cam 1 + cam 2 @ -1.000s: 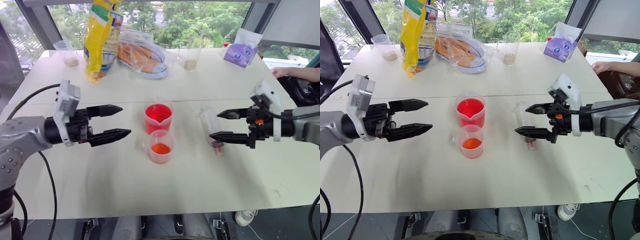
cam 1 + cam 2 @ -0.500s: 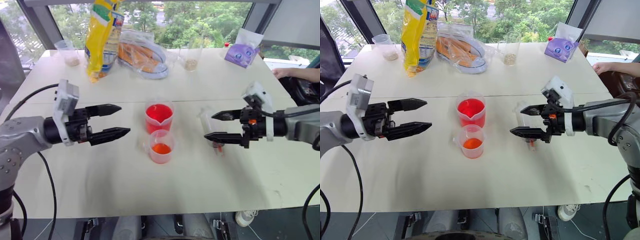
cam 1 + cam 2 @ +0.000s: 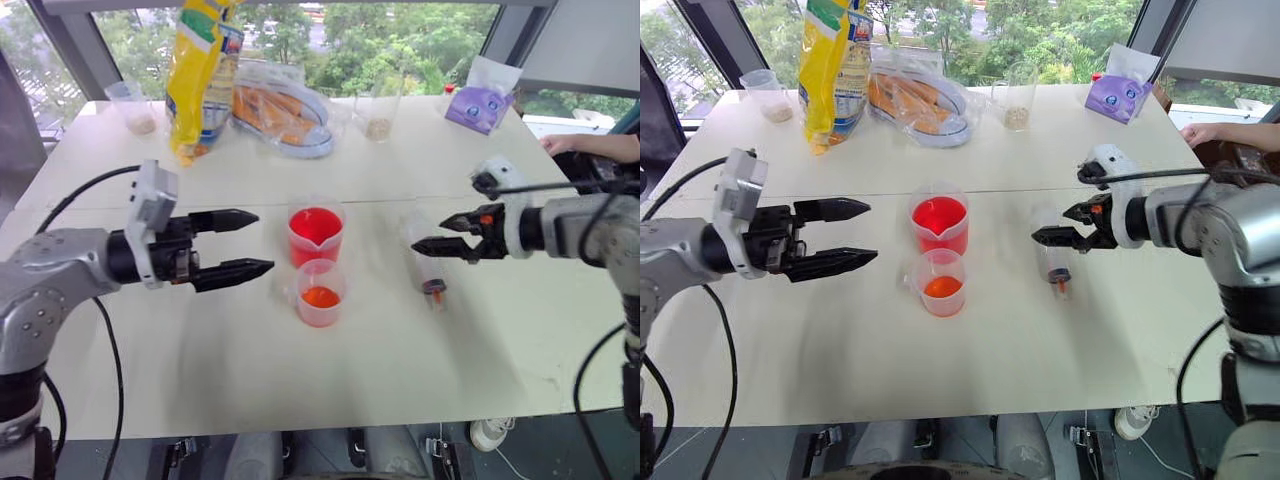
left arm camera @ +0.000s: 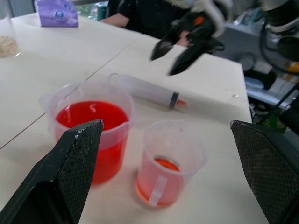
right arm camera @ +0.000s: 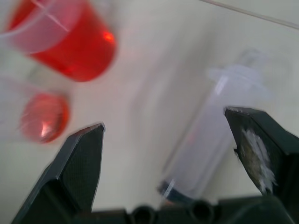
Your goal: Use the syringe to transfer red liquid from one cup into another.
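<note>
Lying flat on the table point(image 3: 200, 370) right of both cups, the syringe point(image 3: 424, 262) is not yet grasped; the right gripper point(image 3: 447, 235) hovers over it, jaws apart, the left gripper point(image 3: 247, 243) also spread, so drawing from the big cup point(image 3: 317, 236) into the small cup point(image 3: 321, 293) all remains

Far edge of my desk point(image 3: 200, 370): tall yellow bag point(image 3: 204, 75), clear bag of orange food point(image 3: 285, 110), two clear cups of grain point(image 3: 134, 105) point(image 3: 379, 118).
Right corner: purple pouch point(image 3: 482, 103).
Beyond it: a person's hand point(image 3: 560, 145).
</note>
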Controlling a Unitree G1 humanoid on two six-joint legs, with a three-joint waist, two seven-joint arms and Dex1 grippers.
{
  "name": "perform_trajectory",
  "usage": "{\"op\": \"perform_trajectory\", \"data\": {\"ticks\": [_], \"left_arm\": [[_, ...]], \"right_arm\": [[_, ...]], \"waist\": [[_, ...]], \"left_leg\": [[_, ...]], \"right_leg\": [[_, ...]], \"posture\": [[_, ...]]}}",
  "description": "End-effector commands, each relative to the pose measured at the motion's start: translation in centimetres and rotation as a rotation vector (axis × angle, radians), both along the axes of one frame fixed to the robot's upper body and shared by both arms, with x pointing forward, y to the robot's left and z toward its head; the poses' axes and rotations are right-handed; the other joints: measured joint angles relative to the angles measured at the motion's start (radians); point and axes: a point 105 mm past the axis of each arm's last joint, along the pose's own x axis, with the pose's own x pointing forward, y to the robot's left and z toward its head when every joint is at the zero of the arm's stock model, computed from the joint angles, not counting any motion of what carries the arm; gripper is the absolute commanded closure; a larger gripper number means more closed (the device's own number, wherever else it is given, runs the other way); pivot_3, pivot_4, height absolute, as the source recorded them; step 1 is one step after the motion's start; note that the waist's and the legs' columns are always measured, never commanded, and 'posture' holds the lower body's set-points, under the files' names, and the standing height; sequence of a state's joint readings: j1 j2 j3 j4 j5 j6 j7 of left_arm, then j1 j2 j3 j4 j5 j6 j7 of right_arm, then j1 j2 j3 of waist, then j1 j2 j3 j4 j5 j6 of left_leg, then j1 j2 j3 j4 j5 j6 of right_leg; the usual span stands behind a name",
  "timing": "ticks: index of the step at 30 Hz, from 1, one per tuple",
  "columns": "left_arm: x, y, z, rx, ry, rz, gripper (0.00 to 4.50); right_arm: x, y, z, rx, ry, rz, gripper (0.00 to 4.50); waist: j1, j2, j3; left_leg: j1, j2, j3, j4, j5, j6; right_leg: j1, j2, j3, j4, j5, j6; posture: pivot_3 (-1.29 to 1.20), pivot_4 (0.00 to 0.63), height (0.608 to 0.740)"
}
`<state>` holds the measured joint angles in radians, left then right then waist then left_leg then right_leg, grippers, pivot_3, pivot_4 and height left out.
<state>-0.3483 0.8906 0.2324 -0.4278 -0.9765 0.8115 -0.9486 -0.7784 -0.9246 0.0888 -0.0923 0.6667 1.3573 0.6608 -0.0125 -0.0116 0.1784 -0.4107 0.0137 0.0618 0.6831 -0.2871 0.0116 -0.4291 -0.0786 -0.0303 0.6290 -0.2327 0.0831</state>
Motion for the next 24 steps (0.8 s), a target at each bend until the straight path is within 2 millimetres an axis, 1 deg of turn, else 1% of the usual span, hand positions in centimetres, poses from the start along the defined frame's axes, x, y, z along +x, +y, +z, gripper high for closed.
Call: {"op": "perform_trajectory", "data": {"ticks": [1,4,8,10,14,17,20,23,24], "left_arm": [[0.1,-0.2,0.5,-0.005,-0.047,-0.003,0.0],[0.1,-0.3,0.2,-0.01,-0.05,-0.003,0.0],[0.0,-0.3,-0.2,-0.021,-0.055,0.014,0.0],[-0.1,-0.3,-0.2,-0.024,-0.057,0.019,0.0],[-0.1,-0.2,-0.3,-0.028,-0.064,0.04,0.0],[-0.2,-0.1,-0.2,-0.028,-0.067,0.047,0.0],[-0.2,0.0,-0.3,-0.025,-0.068,0.061,0.0],[-0.2,0.1,-0.3,-0.025,-0.071,0.071,0.0],[-0.2,0.1,-0.3,-0.025,-0.073,0.073,0.0]], "right_arm": [[1.8,-1.6,-1.2,-0.073,0.044,-0.123,0.07],[3.4,-2.2,-2.5,-0.098,0.093,-0.211,0.07],[4.4,-1.4,-3.8,-0.077,0.154,-0.227,0.07],[4.8,-1.3,-4.0,-0.091,0.156,-0.222,0.07],[5.0,-0.4,-5.0,-0.137,0.164,-0.173,0.07],[4.9,-0.3,-5.4,-0.167,0.163,-0.148,0.07],[4.8,0.0,-6.4,-0.208,0.166,-0.115,0.9],[4.7,0.3,-6.9,-0.219,0.176,-0.098,2.48],[4.6,0.3,-7.0,-0.219,0.177,-0.095,2.92]], "waist": [[0.001,0.0,0.0],[0.001,0.0,0.0],[0.0,0.0,0.0],[0.0,0.0,0.0],[-0.001,0.0,0.0],[-0.001,0.0,0.0],[-0.004,0.0,0.0],[-0.005,0.0,0.0],[-0.005,0.0,0.0]], "left_leg": [[0.0,0.0,0.0,0.0,0.0,0.0],[-0.001,-0.001,0.0,0.0,0.0,0.0],[-0.001,-0.001,0.0,0.0,0.0,0.0],[-0.001,-0.001,0.0,0.0,0.0,0.0],[-0.001,-0.001,0.0,0.0,0.0,0.001],[0.0,-0.001,0.0,0.0,0.0,0.0],[0.0,-0.001,0.0,0.0,0.0,0.0],[0.001,0.0,0.0,0.0,0.0,0.0],[0.001,0.0,0.0,0.0,0.0,0.0]], "right_leg": [[0.0,0.0,0.0,0.0,0.0,0.0],[0.0,0.0,0.0,0.0,0.0,0.0],[0.0,0.0,0.0,0.0,0.002,0.003],[0.0,0.0,0.0,0.001,0.002,0.004],[0.0,0.0,0.0,0.001,0.003,0.004],[0.0,0.0,0.0,0.001,0.003,0.004],[0.0,0.0,0.0,0.001,0.003,0.004],[0.0,0.001,0.0,0.001,0.003,0.004],[0.0,0.001,0.0,0.001,0.003,0.004]], "posture": [[0.0,0.15,0.74],[0.0,0.15,0.74],[0.0,0.15,0.74],[0.0,0.15,0.74],[0.0,0.15,0.74],[0.0,0.15,0.74],[0.0,0.15,0.74],[0.0,0.15,0.74],[0.0,0.15,0.74]]}}
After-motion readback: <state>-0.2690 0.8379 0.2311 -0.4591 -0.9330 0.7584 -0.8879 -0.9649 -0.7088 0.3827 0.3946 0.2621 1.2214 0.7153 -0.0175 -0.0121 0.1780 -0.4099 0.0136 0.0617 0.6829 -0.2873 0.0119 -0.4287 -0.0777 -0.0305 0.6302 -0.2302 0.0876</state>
